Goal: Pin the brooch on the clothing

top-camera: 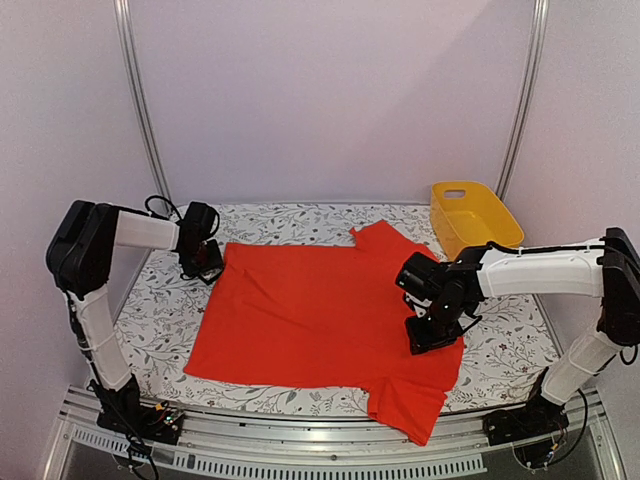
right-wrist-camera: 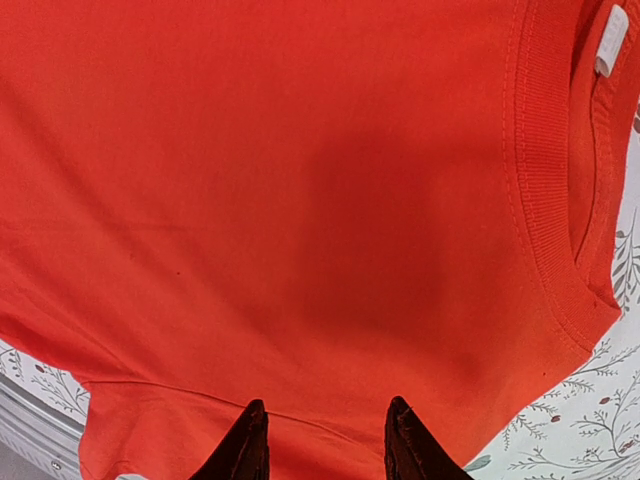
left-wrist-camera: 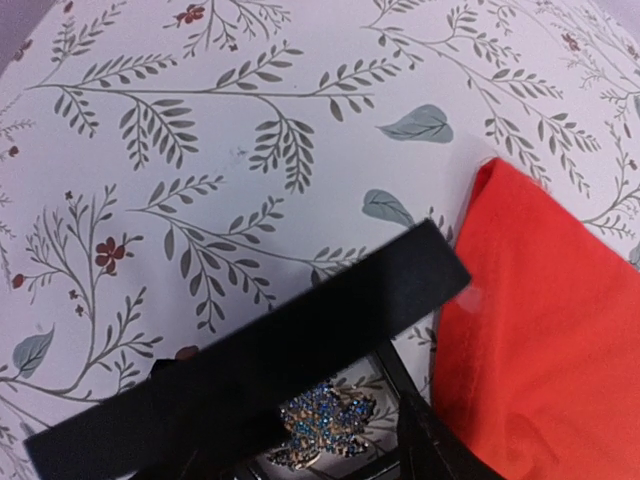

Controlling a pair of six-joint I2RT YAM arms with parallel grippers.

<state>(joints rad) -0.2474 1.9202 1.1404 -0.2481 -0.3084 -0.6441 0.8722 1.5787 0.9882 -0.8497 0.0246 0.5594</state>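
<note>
We see brooch close by left gripper jaws, partly behind black bar, just beside red shirt edge. Left jaws do not grip it yet. Right gripper jaws apart, empty, shirt chest ahead of them. We judge pinning not yet done.

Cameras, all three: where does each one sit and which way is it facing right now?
Top external: fixed above and behind the bases, looking down and forward over the floral-printed table cover, bright red-orange T-shirt and yellow plastic basket; both arms show.
Left wrist: looks down at the cover, a black bar, the small glittery metallic brooch and the shirt's edge; dark fingers at bottom.
Right wrist: close above the shirt near its collar; two dark fingertips apart.
Shared: the T-shirt appears in all three.
</note>
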